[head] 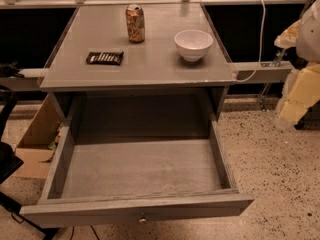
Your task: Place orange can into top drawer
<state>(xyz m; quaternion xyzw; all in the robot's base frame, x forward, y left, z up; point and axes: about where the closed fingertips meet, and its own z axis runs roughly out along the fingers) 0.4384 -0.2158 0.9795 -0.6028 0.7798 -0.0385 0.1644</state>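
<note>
Our top drawer [135, 210] sits open to receive the orange can [135, 23]; the gripper [6, 159] hangs far right, its state we cannot tell.

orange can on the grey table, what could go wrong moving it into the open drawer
The orange-brown metal drink can stands upright far back on the grey table top; a clumsy grasp could tip it. The round white bowl and flat dark candy bar lie nearer the open grey wooden top drawer, so a low carry might clip them. The gripper is in view.
</note>
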